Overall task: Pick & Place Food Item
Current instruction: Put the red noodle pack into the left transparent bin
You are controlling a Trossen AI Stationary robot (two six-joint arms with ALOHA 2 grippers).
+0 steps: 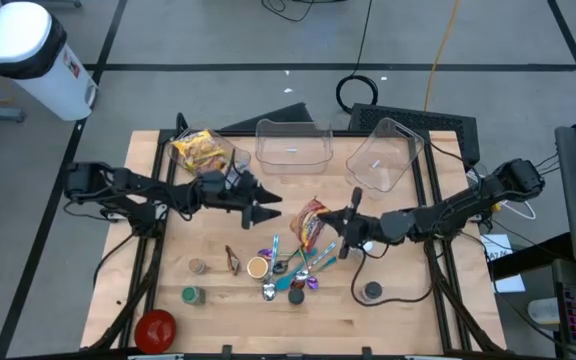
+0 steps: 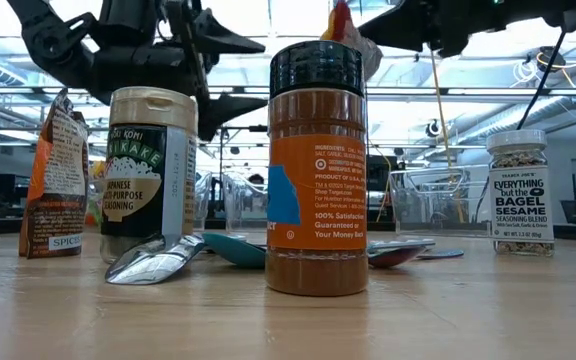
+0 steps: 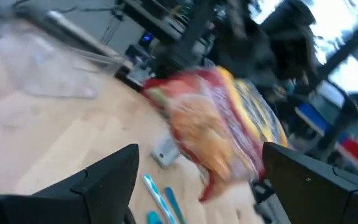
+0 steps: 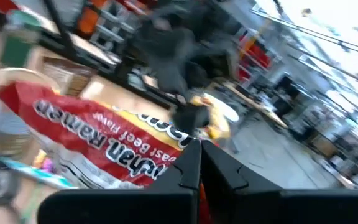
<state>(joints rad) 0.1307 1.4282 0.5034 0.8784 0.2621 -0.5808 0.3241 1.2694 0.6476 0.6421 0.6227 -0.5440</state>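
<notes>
Both arms are matte black, chunky jointed links with black cables running along them. The left gripper [image 1: 271,209] has two pointed, wedge-shaped black fingers; the right gripper [image 1: 350,222] has the same dark plastic fingers.

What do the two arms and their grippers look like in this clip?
Both arms are matte black and slender, built of jointed segments with dark cables trailing from their bases. The left gripper and right gripper each end in two black, pointed, wedge-shaped fingers. No markings are visible.

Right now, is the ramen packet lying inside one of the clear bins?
No, the ramen packet is outside all three clear bins, over the wooden table, pinched by the right gripper with its fingers shut.
</notes>
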